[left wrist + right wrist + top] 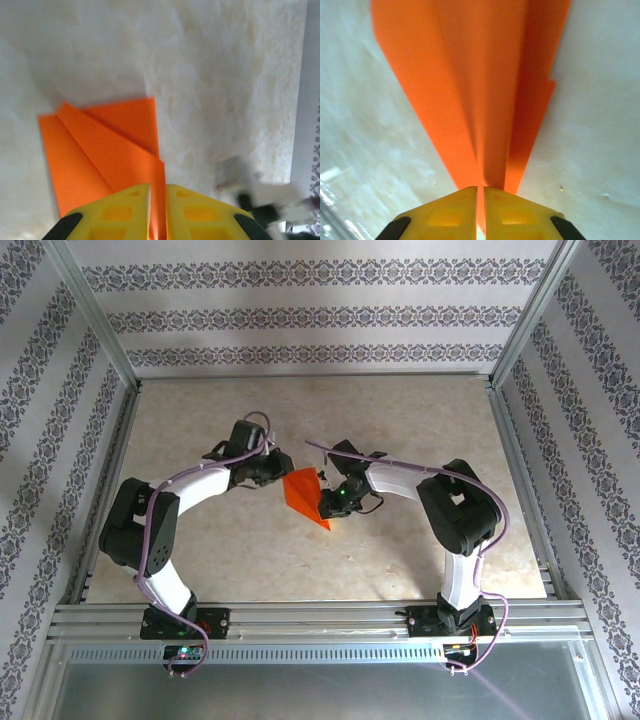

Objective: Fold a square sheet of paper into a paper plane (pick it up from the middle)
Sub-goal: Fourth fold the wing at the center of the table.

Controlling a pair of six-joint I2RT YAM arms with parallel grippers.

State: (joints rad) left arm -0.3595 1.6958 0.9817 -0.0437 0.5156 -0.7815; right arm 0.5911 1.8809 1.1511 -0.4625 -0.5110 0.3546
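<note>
The orange-red sheet of paper (303,492) is folded into a narrow pointed paper plane shape and lies between the two arms at mid table, its tip toward the near edge. My left gripper (283,475) is above its left edge. In the left wrist view the creased layers of the paper (110,150) spread out ahead of my left gripper (157,197), with a thin orange strip visible between the yellow fingers. From the other side my right gripper (325,502) holds it. The right wrist view shows the paper's ridge (470,75) running into my right gripper (481,200), whose jaws are nearly closed on it.
The beige tabletop (400,420) is bounded by aluminium frame rails (320,615) at the near edge and patterned walls at the sides and back. Part of the right arm (270,200) shows blurred at the lower right of the left wrist view.
</note>
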